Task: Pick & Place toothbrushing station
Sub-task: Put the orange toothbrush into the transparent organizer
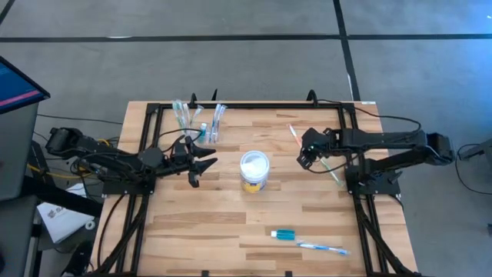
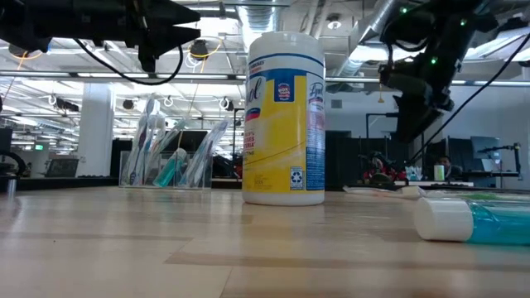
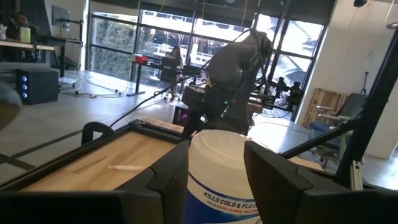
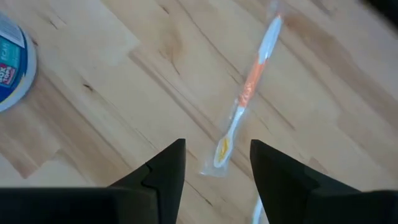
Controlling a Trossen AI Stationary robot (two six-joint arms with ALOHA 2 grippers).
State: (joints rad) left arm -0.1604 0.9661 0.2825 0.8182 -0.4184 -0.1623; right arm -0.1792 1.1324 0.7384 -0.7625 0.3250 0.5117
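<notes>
The toothbrushing station (image 1: 198, 121), a clear plastic stand of narrow upright cups holding brushes, sits near the worktop's (image 1: 200, 223) far left edge. The left gripper (image 1: 201, 164) hovers just before it, fingers apart and empty. The right gripper (image 1: 307, 156), also spread, hangs above an orange toothbrush (image 4: 245, 93). Bare wood lies nearer the front.

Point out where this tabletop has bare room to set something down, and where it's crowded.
Bare wood runs along the near-left of the table, below the left hand, and between the wipes tub and the toothpaste tube. Crowded: the far-left corner around the toothbrushing station, and under the right hand by the orange toothbrush.
</notes>
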